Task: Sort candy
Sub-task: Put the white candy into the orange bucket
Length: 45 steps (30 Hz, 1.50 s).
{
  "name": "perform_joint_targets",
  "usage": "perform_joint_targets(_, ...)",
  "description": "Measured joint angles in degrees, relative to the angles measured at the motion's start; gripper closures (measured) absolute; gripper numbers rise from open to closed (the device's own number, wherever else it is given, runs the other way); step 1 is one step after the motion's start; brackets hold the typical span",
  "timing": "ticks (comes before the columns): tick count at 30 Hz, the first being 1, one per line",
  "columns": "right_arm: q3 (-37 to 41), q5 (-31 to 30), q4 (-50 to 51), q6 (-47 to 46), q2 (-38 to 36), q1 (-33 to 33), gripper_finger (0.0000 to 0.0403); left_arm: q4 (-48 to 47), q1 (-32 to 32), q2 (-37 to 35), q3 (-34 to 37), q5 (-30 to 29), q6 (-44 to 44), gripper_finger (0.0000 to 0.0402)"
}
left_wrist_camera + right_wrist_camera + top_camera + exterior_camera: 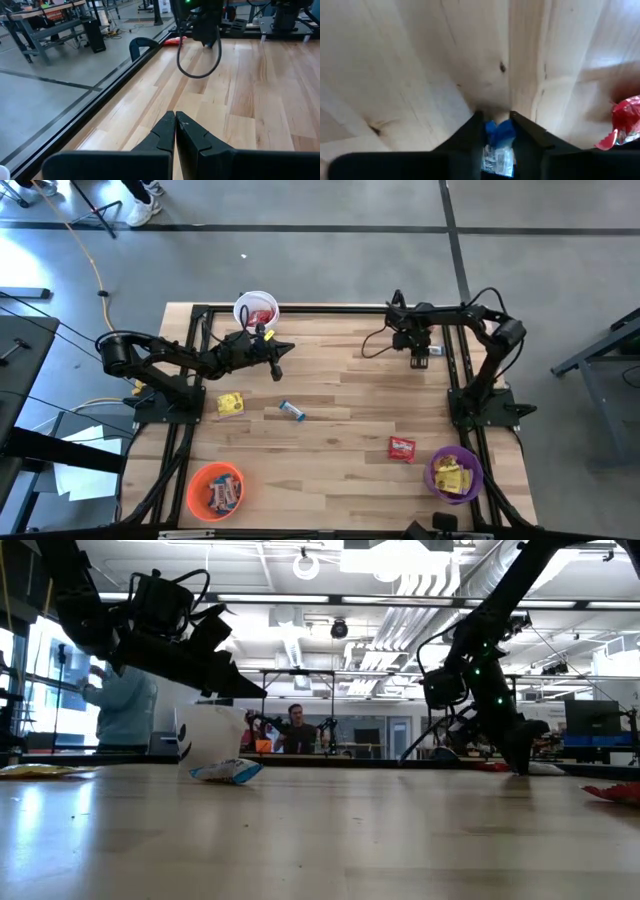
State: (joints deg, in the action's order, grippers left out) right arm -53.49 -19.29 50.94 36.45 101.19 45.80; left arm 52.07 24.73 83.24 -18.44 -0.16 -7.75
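Right now the right claw (496, 120) is down at the far right of the wooden surface (340, 395), its two fingers closing around a slim blue-and-white bar (498, 147). The right wrist view shows the wrapper sitting between the fingertips, so this reads as a pick just being made; whether the hold is firm enough to lift I cannot tell. A red candy (626, 122) lies just beside that spot.

Meanwhile the left claw (175, 122) is clenched with nothing in it, hanging above the surface near the white cup (256, 309), which holds red packets.

Much of the candy is already sorted: the orange cup (215, 490) at the near left holds blue-and-white bars, and the purple cup (455, 473) at the near right holds yellow packets. Loose pieces left on the surface are a yellow packet (231, 404) toward the left, another blue-and-white bar (292, 411) near the middle, and a red packet (402, 447) just beside the purple cup.

So the step in hand looks like collecting a blue bar. Next, I judge, the right claw needs to finish its squeeze, lift clear of the surface, and carry the bar toward the left claw to hand it over, as the orange cup stands well apart on the opposite side.
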Motion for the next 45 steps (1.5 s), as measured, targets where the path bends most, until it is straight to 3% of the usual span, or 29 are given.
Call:
perform_joint_targets(5,-0.9,1.1,0.5,-0.4,-0.1,-1.4,0.0388,0.0,0.0,0.0,0.0,0.0,0.1,0.0401)
perform_joint_targets(9,-3.8,2.0,0.5,-2.4,-1.2,-2.8,0.0384,0.6,0.0,0.0,0.0,0.0,2.4,0.0402)
perform_joint_targets(14,-8.0,10.4,-1.2,-6.6,-3.7,-4.3,0.039,0.6,-0.7,0.0,0.0,0.0,4.5,0.0402)
perform_joint_targets(20,-8.5,25.2,-15.4,-14.1,-8.3,-7.0,0.0398,0.6,-1.3,0.0,0.0,0.1,4.2,0.0401)
perform_joint_targets(26,-8.5,31.6,-34.4,-23.5,-8.9,-12.9,0.0395,0.7,-2.0,0.0,-0.2,0.0,1.5,0.0397)
perform_joint_targets(35,-8.5,33.1,-61.5,-37.4,-6.3,-21.7,0.0396,0.8,-5.6,0.0,-2.9,-4.9,-5.7,0.0325)
perform_joint_targets(45,-8.5,32.8,-79.0,-44.0,-2.2,-26.0,0.0396,0.6,-8.4,0.0,-6.5,-11.1,-8.4,0.022)
